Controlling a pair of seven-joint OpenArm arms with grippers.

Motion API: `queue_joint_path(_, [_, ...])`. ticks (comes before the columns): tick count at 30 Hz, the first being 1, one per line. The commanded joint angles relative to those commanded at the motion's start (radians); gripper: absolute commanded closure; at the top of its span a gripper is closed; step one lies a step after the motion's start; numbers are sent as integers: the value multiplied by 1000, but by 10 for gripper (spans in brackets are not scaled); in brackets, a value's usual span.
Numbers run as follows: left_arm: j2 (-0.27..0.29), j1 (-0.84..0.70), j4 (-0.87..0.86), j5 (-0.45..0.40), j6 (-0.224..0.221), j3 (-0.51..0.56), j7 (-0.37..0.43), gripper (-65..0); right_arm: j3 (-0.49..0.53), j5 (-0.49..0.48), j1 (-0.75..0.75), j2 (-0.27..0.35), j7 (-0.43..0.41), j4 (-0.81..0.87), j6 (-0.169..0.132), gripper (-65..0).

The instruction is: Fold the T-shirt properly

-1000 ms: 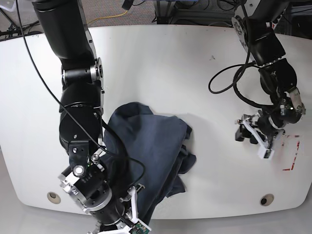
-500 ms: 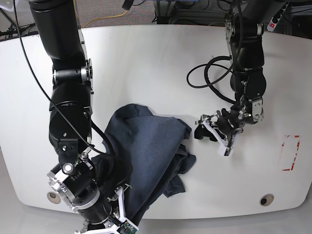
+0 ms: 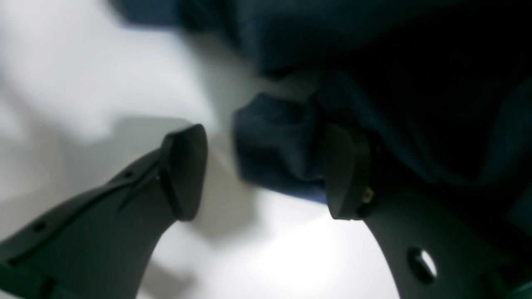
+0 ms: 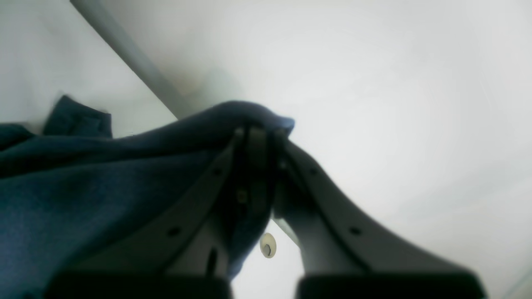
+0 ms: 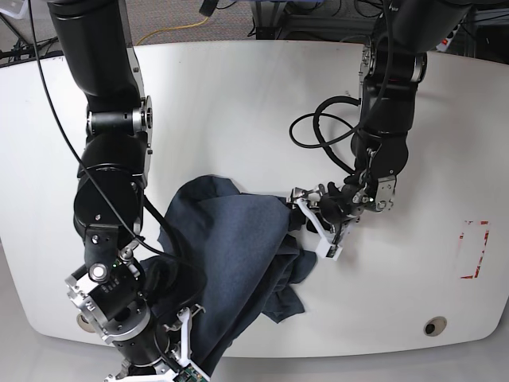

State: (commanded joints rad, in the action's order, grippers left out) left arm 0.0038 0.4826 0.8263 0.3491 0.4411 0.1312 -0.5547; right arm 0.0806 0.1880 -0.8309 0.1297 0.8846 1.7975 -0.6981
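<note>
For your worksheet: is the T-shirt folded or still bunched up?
Bunched: the T-shirt lies crumpled, one edge pinched in the right pincer.

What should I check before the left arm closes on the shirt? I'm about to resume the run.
1. Left end effector open: ok.
2. Fold of the shirt between its fingers: ok in the left wrist view, though blurred.
3. Right end effector shut on the shirt's edge: ok.
4. Fabric lifted off the table at the right arm's end: ok; it hangs past the near edge.
5. Shirt spread flat: not ok, it is bunched.
6. Lettering side up: cannot tell.
</note>
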Motion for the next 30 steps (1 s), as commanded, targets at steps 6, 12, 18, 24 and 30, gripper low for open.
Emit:
queue_joint_path(6, [-2, -3, 3, 0, 0, 48, 2, -36, -2, 0, 2, 3, 0, 2, 0, 0])
queue_joint_path(12, [-14, -86, 123, 5, 2, 41, -5, 0, -52, 0, 14, 0, 0, 2, 0, 0])
queue_joint_path(18, [-106, -264, 446, 41, 2, 41, -115, 0, -83, 0, 25, 3, 0, -2, 0, 0])
queue_joint_path(24, [-245, -479, 718, 97, 2, 40, -146, 0, -84, 0, 51, 6, 0, 5, 0, 0])
queue_joint_path(30, [-344, -683, 928, 107, 2, 15, -147, 0, -84, 0, 51, 5, 0, 5, 0, 0])
